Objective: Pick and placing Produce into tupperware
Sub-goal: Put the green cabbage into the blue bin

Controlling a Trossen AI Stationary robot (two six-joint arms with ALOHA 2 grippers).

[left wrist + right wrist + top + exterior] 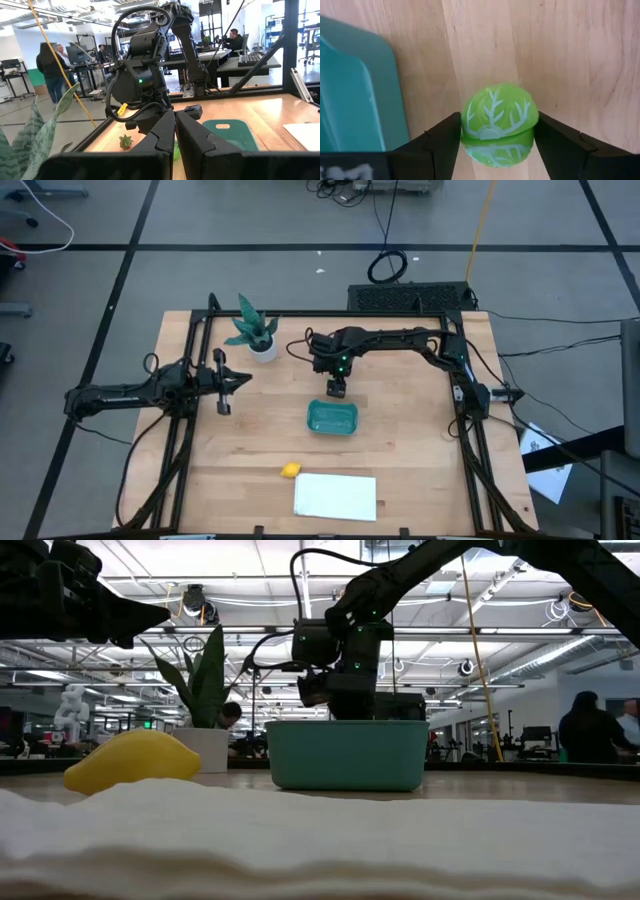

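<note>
a pale wood table (400,480) with a black frame along its sides stands on a grey floor; beyond it the low view shows a bright workshop with people in the background.

the right gripper (497,145) is down at the table just behind the tupperware (332,417), on the side toward the plant (253,330). its jaws are clamped on the green ball (498,122), one finger (437,145) pressed to each side; the ball has pale vein marks and sits at or just above the wood, i cannot tell which. the teal wall of the tupperware lies just beside the gripper, apart from the ball.

the left gripper (226,381) hangs off to the left side of the table, near the frame rail, fingers (195,142) pinched together with nothing between them.

the lemon (290,471) lies on the wood toward the front, touching or just off the back left corner of the white sheet (336,496). a small green-topped piece (125,141) lies on the table near the right arm in the left wrist view; its colour under the top is too small to tell.

the tupperware sits mid-table with bare wood on all sides. the plant is well left of the right gripper. open wood runs between the tupperware and the right-hand rail, and between tupperware and sheet.
</note>
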